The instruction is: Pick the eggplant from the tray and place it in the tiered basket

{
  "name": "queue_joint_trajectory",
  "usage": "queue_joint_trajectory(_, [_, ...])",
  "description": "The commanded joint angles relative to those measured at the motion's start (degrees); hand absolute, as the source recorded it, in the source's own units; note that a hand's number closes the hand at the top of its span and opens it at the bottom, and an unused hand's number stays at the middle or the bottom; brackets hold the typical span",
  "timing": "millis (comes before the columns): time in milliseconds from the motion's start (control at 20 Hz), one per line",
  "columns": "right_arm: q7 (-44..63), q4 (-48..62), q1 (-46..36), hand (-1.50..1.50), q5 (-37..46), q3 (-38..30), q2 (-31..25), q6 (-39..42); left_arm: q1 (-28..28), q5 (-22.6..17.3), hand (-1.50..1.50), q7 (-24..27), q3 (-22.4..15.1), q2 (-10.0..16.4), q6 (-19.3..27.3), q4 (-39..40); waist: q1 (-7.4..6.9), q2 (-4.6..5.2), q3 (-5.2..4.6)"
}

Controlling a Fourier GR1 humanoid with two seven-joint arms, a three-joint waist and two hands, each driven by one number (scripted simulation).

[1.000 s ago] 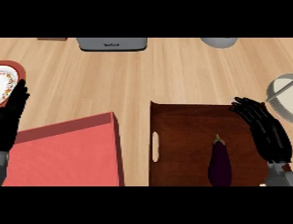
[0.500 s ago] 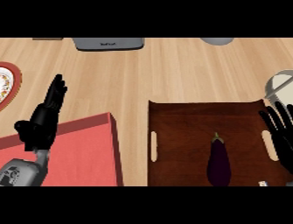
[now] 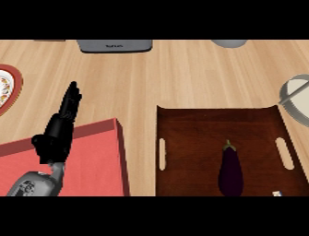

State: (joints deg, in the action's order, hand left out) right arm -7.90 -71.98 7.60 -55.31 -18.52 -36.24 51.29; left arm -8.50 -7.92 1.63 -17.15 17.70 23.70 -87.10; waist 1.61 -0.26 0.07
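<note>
The wooden surface and the brown tray at the lower right sit as they did half a second ago. The red board lies left of the tray. The tiered basket shows at the right edge, and a plate at the left edge. My left hand hovers over the board's upper edge with its fingers straight and together, holding nothing, much as before. The right hand, which I saw beside the tray earlier, has gone out of view. The eggplant has not moved: it lies near the tray's middle, stem pointing away from me.
</note>
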Motion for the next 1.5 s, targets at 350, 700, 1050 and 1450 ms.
queue_joint_trajectory(350, [-0.72,-25.43,-0.54,-1.50,32.33,-8.44,-15.54,-1.65,-0.34,0.78,0.00,-1.31,-0.36,-1.11,0.78,-0.19,0.34,-0.27,-0.14])
queue_joint_trajectory(700, [12.26,-44.36,2.96,-1.50,38.50,-0.91,-9.97,-10.36,-1.49,4.48,0.00,-1.73,-2.18,-3.95,2.66,0.55,-0.93,0.11,-0.14])
queue_joint_trajectory(1050, [22.61,-46.75,-3.17,-1.50,39.53,3.11,-5.91,-10.49,0.75,4.88,0.00,-3.13,0.79,-2.31,-2.47,-3.18,-1.81,0.27,-0.10])
queue_joint_trajectory(1450, [33.33,-51.64,-3.46,-1.50,40.02,6.99,-5.78,-6.75,-2.58,4.14,0.00,-2.08,4.51,-4.46,-5.38,1.75,-1.72,0.32,-0.11])
